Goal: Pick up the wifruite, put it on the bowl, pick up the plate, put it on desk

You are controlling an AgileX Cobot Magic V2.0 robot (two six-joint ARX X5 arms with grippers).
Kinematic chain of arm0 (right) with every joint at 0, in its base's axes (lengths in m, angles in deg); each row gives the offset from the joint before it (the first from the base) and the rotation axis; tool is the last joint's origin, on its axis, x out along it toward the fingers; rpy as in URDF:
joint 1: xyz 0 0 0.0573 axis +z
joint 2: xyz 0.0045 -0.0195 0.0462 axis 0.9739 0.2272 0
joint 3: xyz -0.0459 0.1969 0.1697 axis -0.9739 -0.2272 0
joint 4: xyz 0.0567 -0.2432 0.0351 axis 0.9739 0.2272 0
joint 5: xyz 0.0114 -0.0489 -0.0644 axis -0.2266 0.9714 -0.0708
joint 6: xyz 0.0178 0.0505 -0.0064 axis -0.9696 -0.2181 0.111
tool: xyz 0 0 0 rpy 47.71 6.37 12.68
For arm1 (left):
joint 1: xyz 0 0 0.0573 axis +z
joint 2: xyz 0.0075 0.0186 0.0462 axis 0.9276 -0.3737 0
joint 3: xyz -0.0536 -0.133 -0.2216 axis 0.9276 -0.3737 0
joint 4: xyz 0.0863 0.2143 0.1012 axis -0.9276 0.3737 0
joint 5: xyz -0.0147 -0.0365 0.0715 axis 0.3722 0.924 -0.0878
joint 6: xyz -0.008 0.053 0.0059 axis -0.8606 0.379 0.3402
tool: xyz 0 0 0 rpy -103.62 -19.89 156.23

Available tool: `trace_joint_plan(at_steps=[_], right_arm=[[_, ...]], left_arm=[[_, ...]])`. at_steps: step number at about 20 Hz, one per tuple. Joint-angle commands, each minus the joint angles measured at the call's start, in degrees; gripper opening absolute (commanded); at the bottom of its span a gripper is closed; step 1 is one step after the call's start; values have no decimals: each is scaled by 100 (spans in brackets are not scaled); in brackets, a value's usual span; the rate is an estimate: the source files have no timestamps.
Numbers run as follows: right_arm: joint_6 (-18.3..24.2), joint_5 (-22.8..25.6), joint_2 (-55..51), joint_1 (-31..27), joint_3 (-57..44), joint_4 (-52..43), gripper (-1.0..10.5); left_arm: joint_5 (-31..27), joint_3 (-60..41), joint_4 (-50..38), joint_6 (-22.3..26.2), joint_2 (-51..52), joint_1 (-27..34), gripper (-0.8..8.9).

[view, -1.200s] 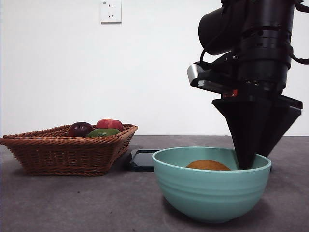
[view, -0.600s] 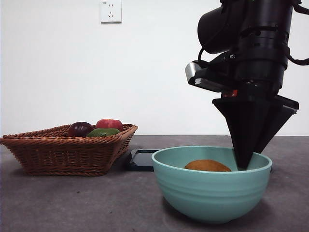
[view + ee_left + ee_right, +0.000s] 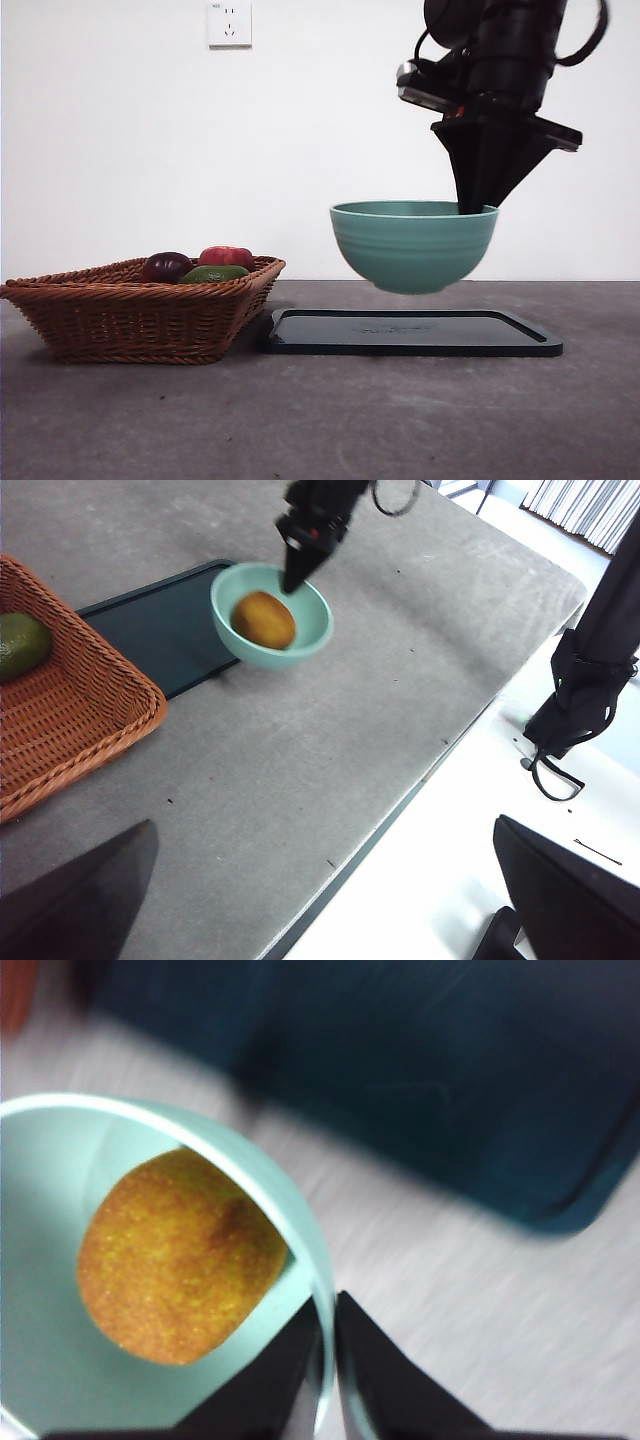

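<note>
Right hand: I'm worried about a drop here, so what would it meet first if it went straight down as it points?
Probably the grey desk, since the right hand holds the bowl by its rim above it; depth is unclear.

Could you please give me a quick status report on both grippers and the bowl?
Right gripper shut on bowl rim, airborne above grey desk. Wifruite inside bowl. Left gripper open, clear.

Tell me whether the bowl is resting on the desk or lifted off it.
Lifted. In the front view the bowl hangs clear above the desk, the right pincer shut on its rim; the wifruite lies inside.
</note>
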Motion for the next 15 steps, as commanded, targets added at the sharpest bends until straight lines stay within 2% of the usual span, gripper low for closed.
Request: trace_joint_plan(at_steps=[1, 8, 15], right_arm=[[146, 7, 573, -144, 763, 81, 13], [166, -46, 1961, -431, 2496, 328, 13], [205, -42, 2396, -417, 2529, 424, 13]], left_arm=[[24, 70, -46, 35, -22, -59, 598], [24, 70, -46, 35, -22, -59, 598], [24, 70, -44, 37, -22, -59, 598]])
